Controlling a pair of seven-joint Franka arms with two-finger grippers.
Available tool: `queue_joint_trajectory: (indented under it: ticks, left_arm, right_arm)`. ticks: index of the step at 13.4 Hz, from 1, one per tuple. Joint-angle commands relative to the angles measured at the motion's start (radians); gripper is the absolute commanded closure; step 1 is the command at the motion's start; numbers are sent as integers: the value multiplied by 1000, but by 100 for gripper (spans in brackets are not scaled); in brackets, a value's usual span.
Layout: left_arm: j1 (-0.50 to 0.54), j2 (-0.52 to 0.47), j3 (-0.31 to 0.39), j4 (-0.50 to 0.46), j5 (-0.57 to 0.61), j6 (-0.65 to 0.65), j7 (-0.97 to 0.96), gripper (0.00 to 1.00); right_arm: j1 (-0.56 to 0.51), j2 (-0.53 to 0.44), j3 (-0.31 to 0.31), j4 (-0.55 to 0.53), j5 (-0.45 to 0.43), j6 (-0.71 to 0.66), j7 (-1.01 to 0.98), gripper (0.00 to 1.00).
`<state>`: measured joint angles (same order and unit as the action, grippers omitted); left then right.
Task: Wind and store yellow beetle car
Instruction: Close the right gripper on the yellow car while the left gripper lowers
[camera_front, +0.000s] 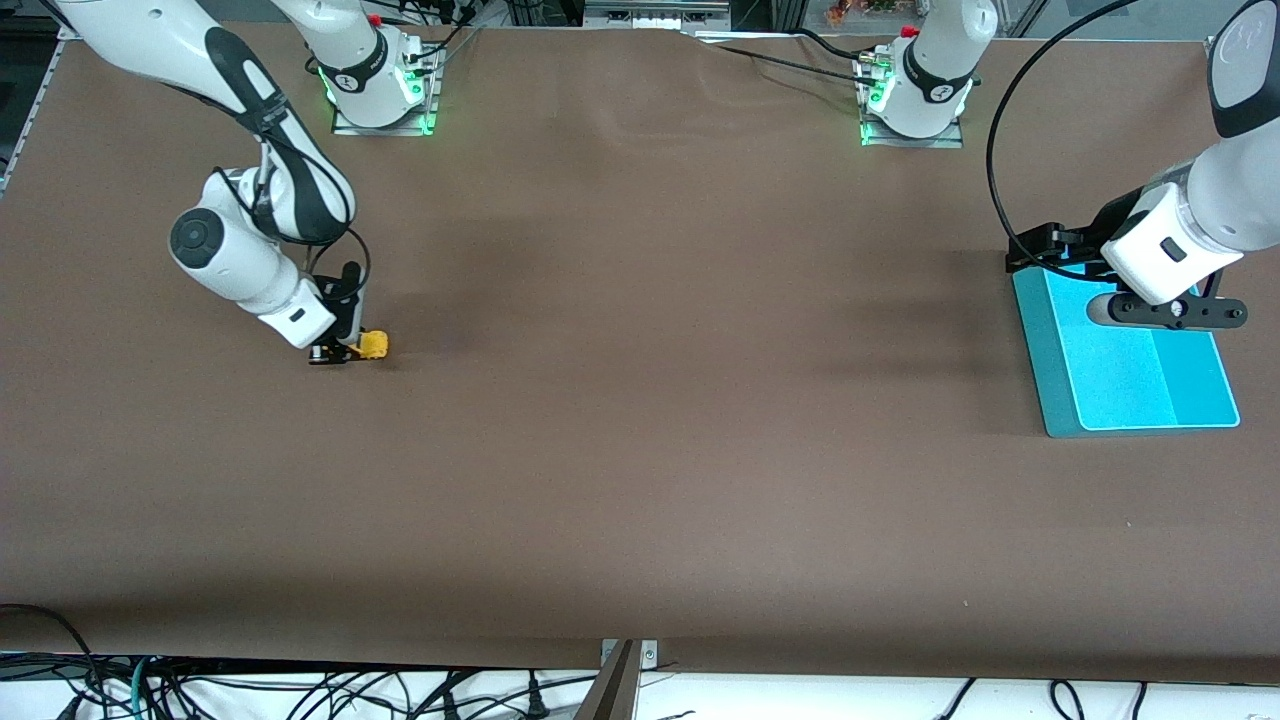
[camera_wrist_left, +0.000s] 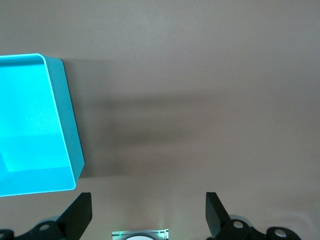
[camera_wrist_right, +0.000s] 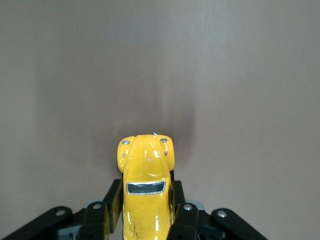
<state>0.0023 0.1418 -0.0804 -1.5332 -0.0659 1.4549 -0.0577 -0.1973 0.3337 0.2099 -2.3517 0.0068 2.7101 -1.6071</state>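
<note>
The yellow beetle car (camera_front: 374, 345) sits on the brown table toward the right arm's end. My right gripper (camera_front: 345, 348) is down at the table, shut on the car's sides. In the right wrist view the car (camera_wrist_right: 146, 187) sits between the two black fingers (camera_wrist_right: 113, 202), its rounded nose pointing away from the wrist. My left gripper (camera_front: 1168, 311) hangs open and empty over the teal tray (camera_front: 1100, 375) at the left arm's end. In the left wrist view its fingers (camera_wrist_left: 80, 215) stand wide apart over bare table beside the tray (camera_wrist_left: 62, 115).
The teal tray is a shallow rectangular bin with nothing in it. The brown table (camera_front: 650, 400) stretches wide between the car and the tray. Cables hang below the table's front edge (camera_front: 300, 690).
</note>
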Motion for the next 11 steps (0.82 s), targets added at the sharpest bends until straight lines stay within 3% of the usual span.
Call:
queue_joint_trajectory:
  ticks: [1, 5, 11]
  left_arm:
    - [1, 15, 2, 31, -22, -5, 19, 0]
    - [10, 22, 2, 30, -22, -2, 35, 0]
    - [-47, 28, -1, 28, -20, -2, 38, 0]
  right_arm:
    - [-51, 30, -35, -18, -4, 19, -120, 100]
    - [-117, 30, -84, -17, -4, -3, -227, 100]
    - [-159, 30, -121, -15, 2, -9, -211, 100]
